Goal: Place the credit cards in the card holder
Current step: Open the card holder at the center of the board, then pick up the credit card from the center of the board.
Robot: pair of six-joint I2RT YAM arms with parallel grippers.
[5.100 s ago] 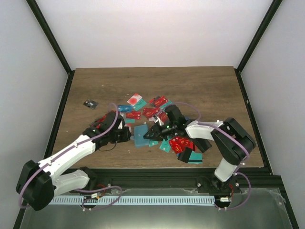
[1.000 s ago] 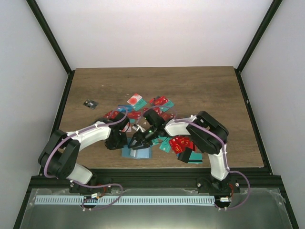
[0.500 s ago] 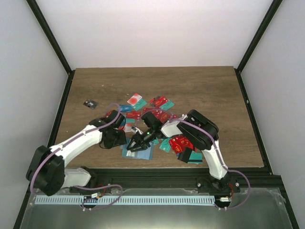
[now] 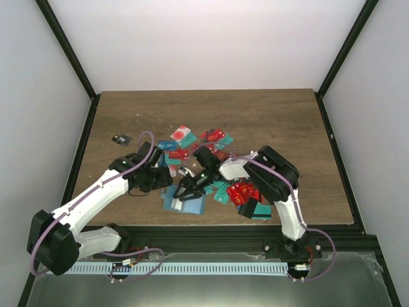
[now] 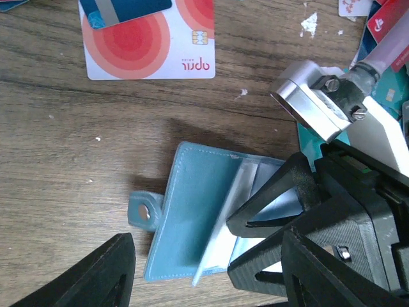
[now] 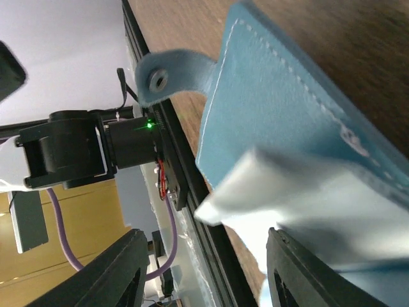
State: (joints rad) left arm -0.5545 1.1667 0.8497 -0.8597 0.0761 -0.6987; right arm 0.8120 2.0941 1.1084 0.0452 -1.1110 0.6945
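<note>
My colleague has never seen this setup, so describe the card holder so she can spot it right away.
On the wooden table, look at the near edge of the cards, by the right gripper. The card holder lies open there: teal-blue, thicker than the flat cards, with stitched edges and a snap tab.

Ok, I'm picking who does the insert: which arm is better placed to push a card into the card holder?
Right. Its hand hovers over the open card holder, straddling its pale plastic sleeve; the left hand is open, off to one side.
</note>
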